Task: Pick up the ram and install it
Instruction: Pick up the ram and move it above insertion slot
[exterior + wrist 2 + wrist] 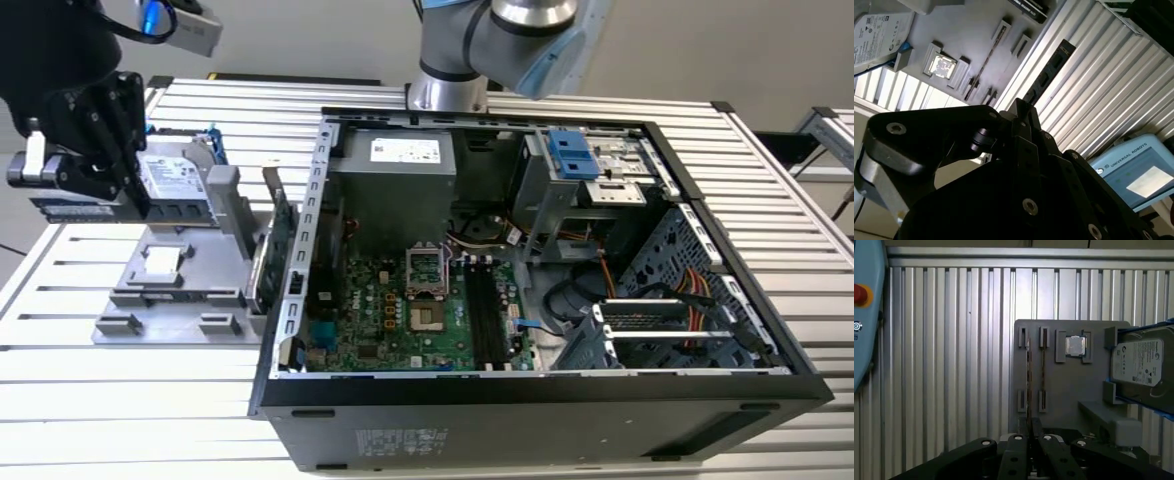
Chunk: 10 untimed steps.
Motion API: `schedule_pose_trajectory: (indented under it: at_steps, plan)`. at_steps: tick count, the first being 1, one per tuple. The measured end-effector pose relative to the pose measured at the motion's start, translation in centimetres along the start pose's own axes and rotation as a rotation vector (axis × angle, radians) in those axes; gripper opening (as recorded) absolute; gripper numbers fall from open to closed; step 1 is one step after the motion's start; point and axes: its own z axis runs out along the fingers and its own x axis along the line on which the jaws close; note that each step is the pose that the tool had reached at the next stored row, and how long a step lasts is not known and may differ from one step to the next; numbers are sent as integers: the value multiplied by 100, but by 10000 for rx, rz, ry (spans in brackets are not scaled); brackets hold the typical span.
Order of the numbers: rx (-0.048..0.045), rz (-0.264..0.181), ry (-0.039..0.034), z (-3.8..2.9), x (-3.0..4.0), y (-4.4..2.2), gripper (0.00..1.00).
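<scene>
Ram gripped in the pincer, above its tray and well apart from the open case

The pincer (pixel 91 188) is clenched on the ram (pixel 67 211), which hangs about level over the grey tray (pixel 160 295) at the exterior view's left; in the second wrist view the stick (pixel 1050 74) juts out past the fingertips. The case (pixel 534 395) lies toward the exterior view's right, with its board slots (pixel 481 312) deep inside. The ram's long axis looks to run across those slots rather than along them. Between the pincer and the slots stand the drive (pixel 174 175), the upright card (pixel 271 250) and the case wall. A second stick (pixel 1044 370) sits in the tray, which rests on the ribbed table (pixel 134 400)
</scene>
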Motion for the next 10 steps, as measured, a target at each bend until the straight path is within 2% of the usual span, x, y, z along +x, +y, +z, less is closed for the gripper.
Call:
schedule_pose_trajectory:
  at_steps: [10]
  plan:
    - [-1,-29,2,-6,0,-147,0]
